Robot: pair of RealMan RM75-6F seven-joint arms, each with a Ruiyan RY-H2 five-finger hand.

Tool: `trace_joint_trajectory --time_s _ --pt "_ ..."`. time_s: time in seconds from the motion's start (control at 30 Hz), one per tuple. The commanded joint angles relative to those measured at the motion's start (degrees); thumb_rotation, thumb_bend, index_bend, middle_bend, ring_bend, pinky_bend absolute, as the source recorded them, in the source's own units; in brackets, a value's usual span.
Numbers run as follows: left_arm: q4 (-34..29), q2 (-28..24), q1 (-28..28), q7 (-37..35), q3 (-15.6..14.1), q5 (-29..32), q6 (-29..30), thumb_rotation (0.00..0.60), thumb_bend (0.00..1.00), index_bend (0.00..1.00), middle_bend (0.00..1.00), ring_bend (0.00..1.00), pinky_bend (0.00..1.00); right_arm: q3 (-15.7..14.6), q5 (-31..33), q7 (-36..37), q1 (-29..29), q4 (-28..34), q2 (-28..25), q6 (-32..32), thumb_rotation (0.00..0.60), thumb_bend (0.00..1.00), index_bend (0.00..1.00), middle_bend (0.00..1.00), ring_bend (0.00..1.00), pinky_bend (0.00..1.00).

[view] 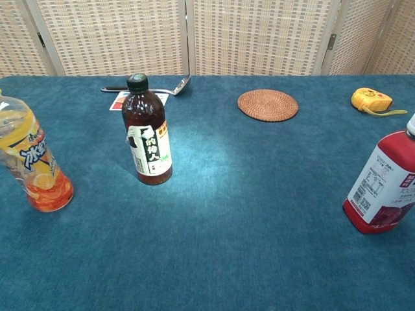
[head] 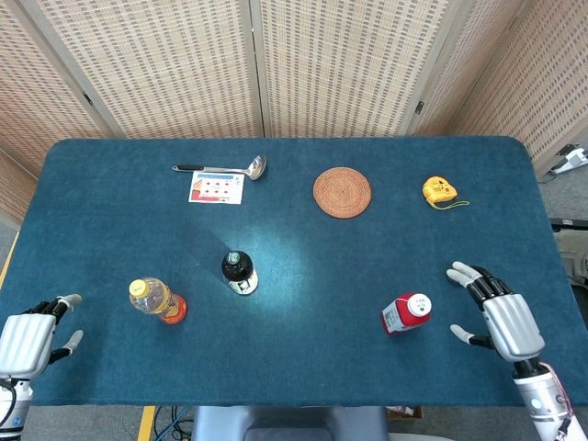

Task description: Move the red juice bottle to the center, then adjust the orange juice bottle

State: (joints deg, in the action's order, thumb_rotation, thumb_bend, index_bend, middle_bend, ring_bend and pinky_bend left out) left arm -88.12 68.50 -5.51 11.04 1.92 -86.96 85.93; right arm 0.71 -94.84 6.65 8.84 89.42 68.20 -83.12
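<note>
Blue cloth table [head: 367, 266]: red bottle [head: 405, 313] stands upright just left of the empty, spread right hand [head: 497, 310], nearer than the left.

the right hand [head: 501, 312] hangs with fingers spread just beside the red juice bottle [head: 406, 313] near the table's [head: 303, 367] front right edge, bare cloth between them. the table's middle is open. toward the front left stand a dark bottle [head: 239, 272] and the orange juice bottle [head: 157, 300], apart. along the far edge lie a ladle [head: 220, 168], card [head: 216, 186], woven coaster [head: 342, 192] and yellow tape measure [head: 439, 190].
</note>
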Motion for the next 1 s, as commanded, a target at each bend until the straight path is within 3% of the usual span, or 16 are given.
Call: trace_joint_trajectory --time_s 0.03,0.37,0.73,0.87,1.0 --pt "-0.3 -0.2 0.2 -0.4 0.0 0.0 0.4 0.6 0.23 0.57 0.45 0.46 0.64 -0.1 -0.5 1.7 2.2 -0.2 0.9 3.0 0.6 0.0 0.19 0.17 0.12 0.3" --pt "-0.9 -0.8 1.0 -1.1 0.2 0.3 1.5 0.6 0.23 0.58 0.45 0.46 0.64 -0.8 -1.0 7.6 7.3 -4.0 4.2 10.0 0.6 0.0 0.19 0.17 0.12 0.3" --pt "-1.1 -0.9 1.2 -1.1 0.2 0.7 1.4 0.6 0.23 0.58 0.45 0.46 0.64 -2.6 -2.9 15.6 10.1 -8.6 6.5 11.7 0.6 0.0 0.19 0.24 0.18 0.31" --pt "-1.1 -0.9 1.1 -1.2 0.2 0.7 1.3 0.6 0.23 0.58 0.45 0.46 0.64 -3.1 -3.1 17.8 10.8 -9.8 7.2 12.2 0.6 0.0 0.21 0.32 0.26 0.39" --pt "-1.1 -0.9 1.1 -1.2 0.2 0.7 1.2 0.6 0.23 0.58 0.45 0.46 0.64 -3.5 -3.1 19.2 11.5 -10.9 7.9 12.6 0.6 0.0 0.35 0.48 0.43 0.55"
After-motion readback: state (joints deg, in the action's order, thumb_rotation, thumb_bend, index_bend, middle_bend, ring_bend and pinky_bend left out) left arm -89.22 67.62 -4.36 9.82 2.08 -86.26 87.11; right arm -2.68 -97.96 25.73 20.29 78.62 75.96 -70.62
